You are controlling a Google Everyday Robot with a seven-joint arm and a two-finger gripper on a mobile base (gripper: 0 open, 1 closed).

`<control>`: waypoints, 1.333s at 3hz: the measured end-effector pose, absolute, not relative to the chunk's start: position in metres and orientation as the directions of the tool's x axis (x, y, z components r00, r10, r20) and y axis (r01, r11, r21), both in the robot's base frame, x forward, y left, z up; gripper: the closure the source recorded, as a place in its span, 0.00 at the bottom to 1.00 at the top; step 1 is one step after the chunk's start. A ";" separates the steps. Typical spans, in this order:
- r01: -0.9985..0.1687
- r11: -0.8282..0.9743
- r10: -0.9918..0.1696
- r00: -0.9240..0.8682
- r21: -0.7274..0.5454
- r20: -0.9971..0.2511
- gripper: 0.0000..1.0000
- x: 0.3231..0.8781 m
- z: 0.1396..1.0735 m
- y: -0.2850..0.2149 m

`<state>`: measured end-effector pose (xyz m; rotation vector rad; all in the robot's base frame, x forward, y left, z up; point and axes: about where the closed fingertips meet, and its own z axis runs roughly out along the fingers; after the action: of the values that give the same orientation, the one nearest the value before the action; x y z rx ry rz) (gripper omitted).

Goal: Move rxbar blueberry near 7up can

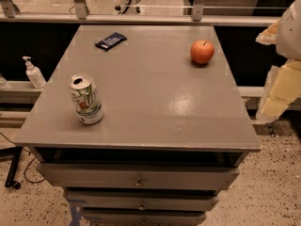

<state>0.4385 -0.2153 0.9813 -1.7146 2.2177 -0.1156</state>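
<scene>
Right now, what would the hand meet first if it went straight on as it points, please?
The hand, off the grey table's right edge, seems to point downward, so probably the table top near that edge; depth is unclear.

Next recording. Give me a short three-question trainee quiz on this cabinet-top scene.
1. True or false: the rxbar blueberry touches the 7up can.
2. Which sits at the far right of the cabinet top? A) apple B) pump bottle C) 7up can
3. Fill in: seen in the camera view, the gripper hangs beyond the top's ____ edge.
Key: 1 false, they lie apart; 2 A, the apple; 3 right.
</scene>
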 end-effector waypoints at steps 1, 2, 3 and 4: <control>-0.926 0.271 -0.953 -0.218 -0.265 -0.212 0.00 0.438 0.981 -0.215; -0.922 0.277 -0.947 -0.215 -0.269 -0.238 0.00 0.446 0.979 -0.211; -0.919 0.293 -0.928 -0.207 -0.264 -0.310 0.00 0.473 0.965 -0.193; -0.919 0.310 -0.887 -0.188 -0.243 -0.422 0.00 0.512 0.939 -0.156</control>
<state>0.5116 -0.1565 0.9386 -1.5975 2.0970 0.0877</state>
